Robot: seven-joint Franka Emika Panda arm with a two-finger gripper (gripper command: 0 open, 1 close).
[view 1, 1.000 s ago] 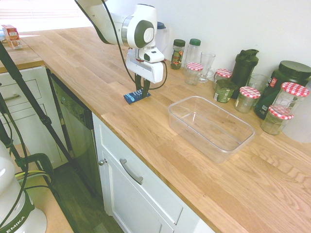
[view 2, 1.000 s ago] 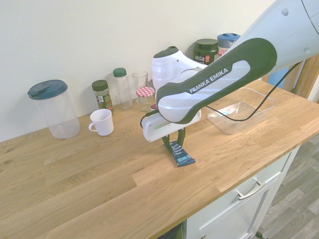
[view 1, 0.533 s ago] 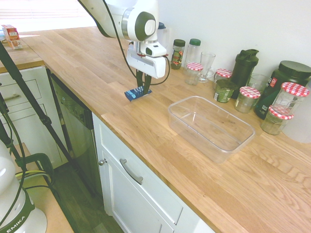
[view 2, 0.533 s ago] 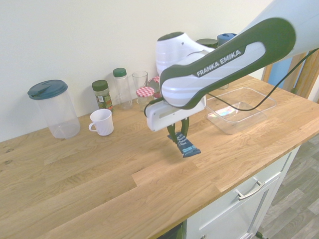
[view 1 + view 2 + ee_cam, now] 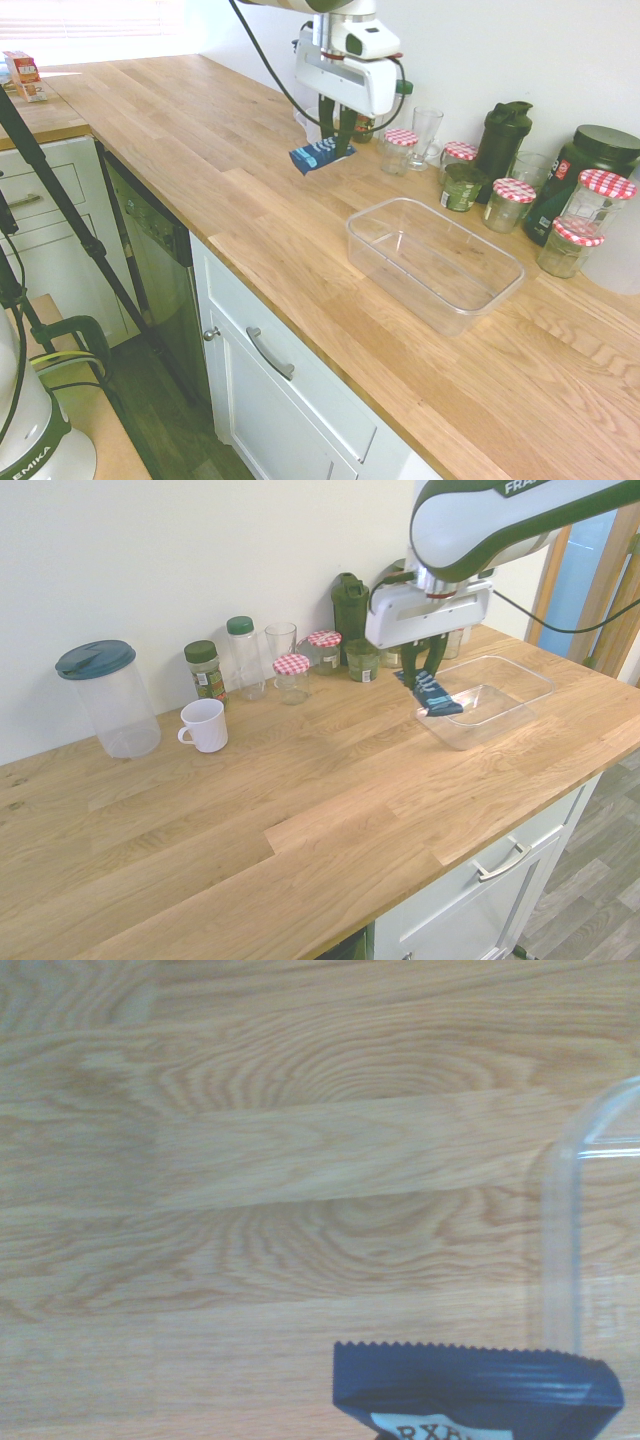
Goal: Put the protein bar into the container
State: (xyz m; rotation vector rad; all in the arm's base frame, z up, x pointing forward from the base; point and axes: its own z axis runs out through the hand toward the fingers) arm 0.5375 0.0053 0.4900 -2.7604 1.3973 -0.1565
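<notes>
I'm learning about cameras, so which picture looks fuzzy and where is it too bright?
Wrist view: the wood looks soft and fuzzy; the blue wrapper's zigzag edge looks clearer. First exterior view: the window is washed out nearly white.

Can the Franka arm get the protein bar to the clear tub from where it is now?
Probably yes: the tool holds the bar above the counter, and nothing visible stands between it and the open tub.
</notes>
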